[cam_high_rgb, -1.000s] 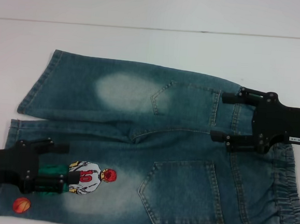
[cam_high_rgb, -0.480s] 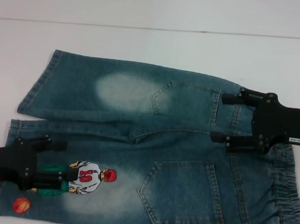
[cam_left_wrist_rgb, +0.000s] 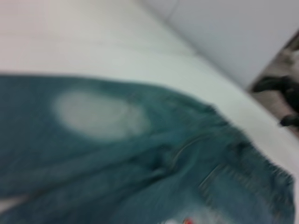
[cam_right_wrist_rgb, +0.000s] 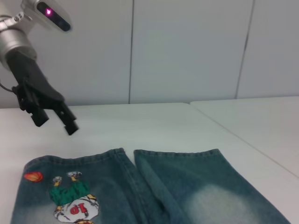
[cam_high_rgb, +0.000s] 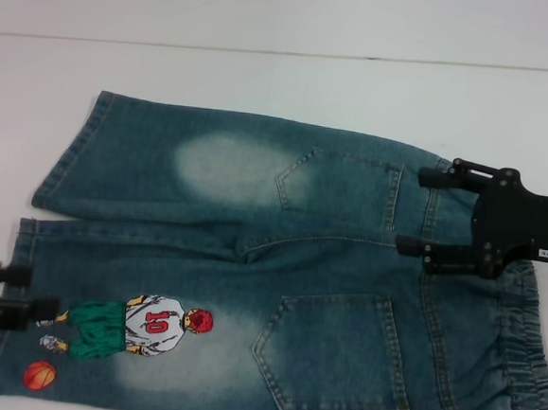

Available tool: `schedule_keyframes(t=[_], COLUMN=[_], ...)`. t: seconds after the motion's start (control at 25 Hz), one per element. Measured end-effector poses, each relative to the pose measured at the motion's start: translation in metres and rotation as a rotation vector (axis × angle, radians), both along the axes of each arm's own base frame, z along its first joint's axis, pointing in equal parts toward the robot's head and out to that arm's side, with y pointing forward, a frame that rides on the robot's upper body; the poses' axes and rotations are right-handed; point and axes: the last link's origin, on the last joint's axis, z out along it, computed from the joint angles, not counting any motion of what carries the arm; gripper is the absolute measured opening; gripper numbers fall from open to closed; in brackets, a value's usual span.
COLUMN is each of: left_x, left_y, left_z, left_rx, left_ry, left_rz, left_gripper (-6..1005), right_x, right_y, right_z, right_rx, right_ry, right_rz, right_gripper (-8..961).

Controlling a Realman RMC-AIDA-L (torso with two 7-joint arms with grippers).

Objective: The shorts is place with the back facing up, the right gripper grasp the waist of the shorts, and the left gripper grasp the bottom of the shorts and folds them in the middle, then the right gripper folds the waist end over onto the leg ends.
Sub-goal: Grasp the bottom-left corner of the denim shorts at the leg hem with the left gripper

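Shorts point(cam_high_rgb: 268, 281) flat, back up, lengthwise left-right, waist point(cam_high_rgb: 527, 344) rightward; both hands point(cam_high_rgb: 6, 290) point(cam_high_rgb: 432, 210) released, empty.

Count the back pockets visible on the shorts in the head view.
2. One pocket sits on the far leg's side, near the right hand. The other pocket is on the near side, between the cartoon player and the waist. None seems hidden.

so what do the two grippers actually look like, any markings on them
Both are black two-fingered claws. The right gripper has a flat black body with a small white printed label near its wrist end. The left gripper carries no label; behind it sits a silver-white cylindrical wrist with a small glowing light.
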Motion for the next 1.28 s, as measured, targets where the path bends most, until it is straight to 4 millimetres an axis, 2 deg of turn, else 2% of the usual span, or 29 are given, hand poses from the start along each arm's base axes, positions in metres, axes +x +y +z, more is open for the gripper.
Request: schedule_keyframes(t=[0.16, 0.52, 0.8, 1.28], left_x=[-0.008, -0.021, -0.026, -0.023], left_y=[0.000, 0.004, 0.006, 0.006], left_z=[0.007, 0.006, 0.004, -0.012], left_rx=[-0.091, -0.185, -0.177, -0.246], left_ry=[0.094, 0.247, 0.268, 0.268], left_rz=[0.131, 0.266, 0.290, 0.285], left_gripper=[898, 890, 883, 872], right_x=[0.001, -0.002, -0.003, -0.005], right_y=[0.001, 0.004, 0.008, 0.010], right_z=[0.003, 0.003, 0.006, 0.010], right_rx=[0.021, 0.028, 0.037, 0.047], right_ry=[0.003, 0.005, -0.004, -0.014], right_rz=[-0.002, 0.009, 0.014, 0.026], right_gripper=[906, 905, 905, 905])
